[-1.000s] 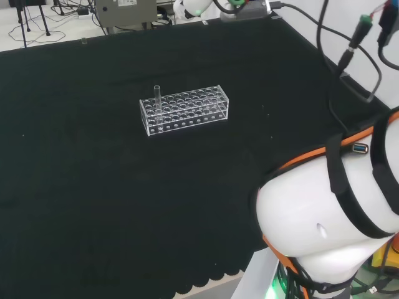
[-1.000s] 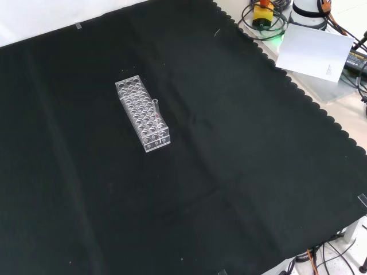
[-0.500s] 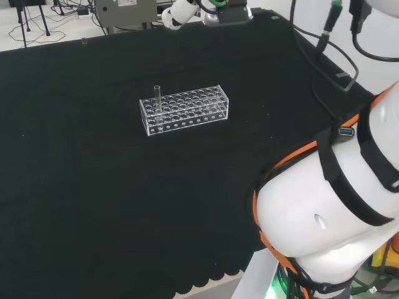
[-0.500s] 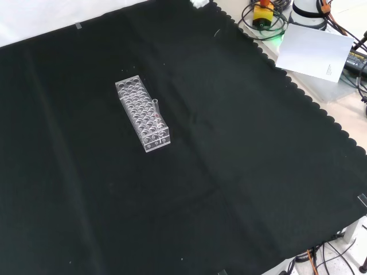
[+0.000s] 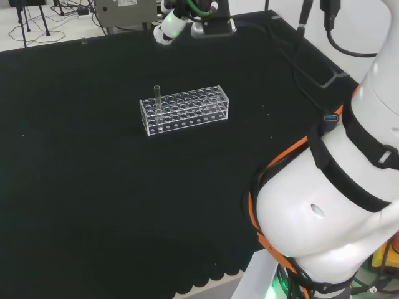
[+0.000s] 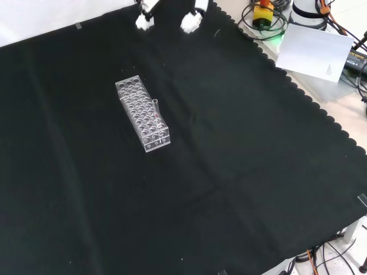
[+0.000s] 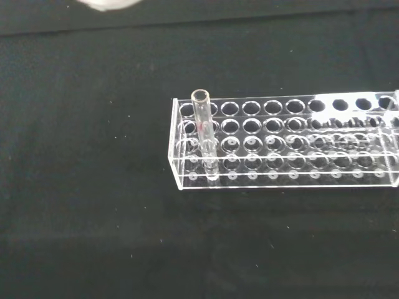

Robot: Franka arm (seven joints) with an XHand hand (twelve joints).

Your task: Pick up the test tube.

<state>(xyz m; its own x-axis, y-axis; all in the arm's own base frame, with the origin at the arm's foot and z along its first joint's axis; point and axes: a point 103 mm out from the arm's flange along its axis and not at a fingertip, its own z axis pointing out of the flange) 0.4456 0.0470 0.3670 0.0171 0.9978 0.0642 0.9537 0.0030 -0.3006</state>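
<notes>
clear test tube (image 7: 204, 132) upright in rack (image 7: 293, 149), robot hand (image 6: 189, 22) mostly cropped

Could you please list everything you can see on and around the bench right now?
test tube: one, clear, upright in the second hole from an end of the rack.
rack: one, clear, many holes, mid cloth.
cloth: one, black, scalloped edge, covering the bench.
paper sheet: one, white, off the cloth at the front view's top right.
cables: several, dark, beside the sheet.
arm: one, white, at the head view's right.
hand: one, black and white, at the front view's top, apart from the rack.
</notes>
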